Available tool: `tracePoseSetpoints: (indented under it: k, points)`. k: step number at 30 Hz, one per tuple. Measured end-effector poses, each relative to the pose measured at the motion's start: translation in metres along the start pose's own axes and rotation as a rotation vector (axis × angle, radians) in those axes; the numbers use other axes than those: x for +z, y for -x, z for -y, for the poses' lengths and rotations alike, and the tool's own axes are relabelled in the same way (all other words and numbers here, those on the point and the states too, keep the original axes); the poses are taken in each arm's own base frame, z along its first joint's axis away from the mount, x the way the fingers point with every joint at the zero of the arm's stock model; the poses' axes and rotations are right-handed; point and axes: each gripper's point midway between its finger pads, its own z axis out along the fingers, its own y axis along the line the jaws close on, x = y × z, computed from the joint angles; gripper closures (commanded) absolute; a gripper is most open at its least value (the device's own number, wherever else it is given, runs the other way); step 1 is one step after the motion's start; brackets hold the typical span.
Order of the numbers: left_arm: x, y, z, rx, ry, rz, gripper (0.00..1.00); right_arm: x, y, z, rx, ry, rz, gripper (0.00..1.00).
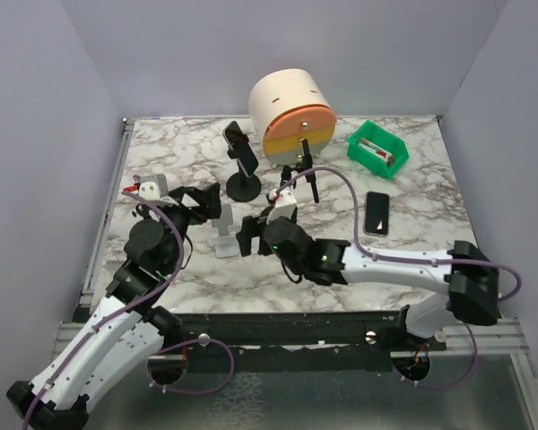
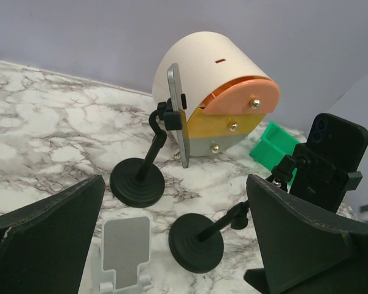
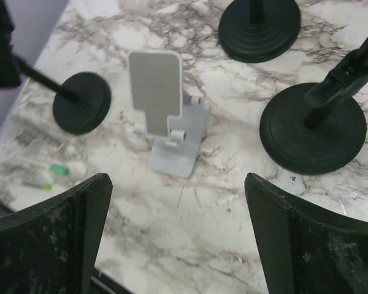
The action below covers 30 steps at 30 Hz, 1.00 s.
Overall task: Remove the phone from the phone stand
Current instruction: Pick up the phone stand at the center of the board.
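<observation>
A marbled counter (image 1: 421, 197) is walled in lilac. The left pincer (image 2: 175, 208) and right pincer (image 3: 178, 184) are spread wide and empty. A phone (image 2: 176, 113) is held upright on a black phone stand (image 2: 137, 182). It is judged rigid, slick and light, best pinched across its long edges.

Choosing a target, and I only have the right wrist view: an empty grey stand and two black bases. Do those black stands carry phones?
Observer: Yes. The rear black stand holds a phone, seen edge-on from the left wrist.
Operator: And the other one?
Observer: The front black stand holds a black phone, its lens side towards the left wrist camera.
Operator: Any phone already off a stand?
Observer: A third phone lies flat on the table, on the right-hand side.
</observation>
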Motion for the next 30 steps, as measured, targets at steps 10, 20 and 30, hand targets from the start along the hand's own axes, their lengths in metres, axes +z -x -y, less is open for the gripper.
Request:
tracePoseSetpoints:
  k: [10, 20, 30]
  points:
    - [0.012, -0.019, 0.01, 0.068, 0.04, -0.138, 0.01, -0.075, -0.041, 0.028, -0.157, 0.349, -0.051, 0.08]
    - [-0.001, -0.109, -0.006, 0.1, 0.121, -0.505, 0.01, -0.125, -0.024, 0.028, -0.231, 0.545, 0.017, 0.08]
    - [0.003, -0.178, -0.032, 0.186, 0.275, -0.74, 0.01, -0.133, -0.023, 0.038, -0.298, 0.541, 0.019, 0.09]
